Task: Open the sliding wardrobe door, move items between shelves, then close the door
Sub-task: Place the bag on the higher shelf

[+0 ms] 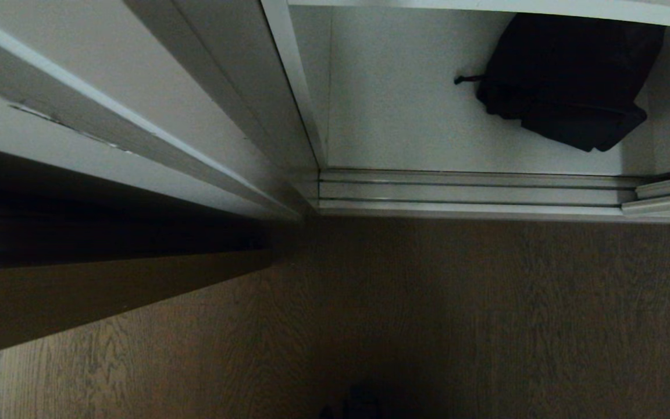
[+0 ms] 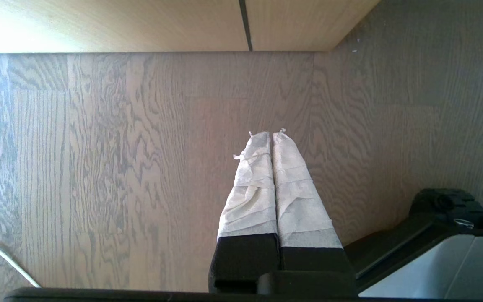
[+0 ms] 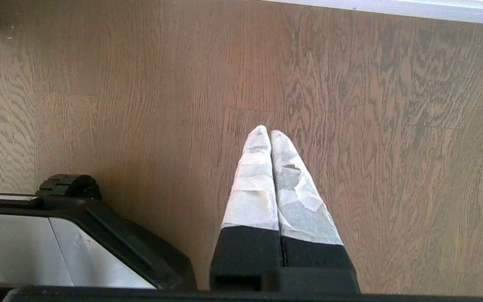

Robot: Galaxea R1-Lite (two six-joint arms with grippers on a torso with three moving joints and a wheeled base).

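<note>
The black bag (image 1: 567, 81) lies on the white wardrobe floor (image 1: 393, 116), tucked under the front edge of a shelf (image 1: 486, 7) and just behind the door track (image 1: 474, 193). The opening above the track stands uncovered here; the end of a sliding door (image 1: 669, 195) sits on the track just beside the bag's side, so the door seems already slid aside. Judging from this, the step in hand is moving the bag to another shelf. Neither arm reaches toward the bag: the left gripper (image 2: 271, 136) and right gripper (image 3: 265, 133) hang over the wood floor (image 1: 486, 320), each with taped fingers pressed together and holding nothing. The next move calls for raising an arm, spreading its fingers and reaching past the track to the bag.
</note>
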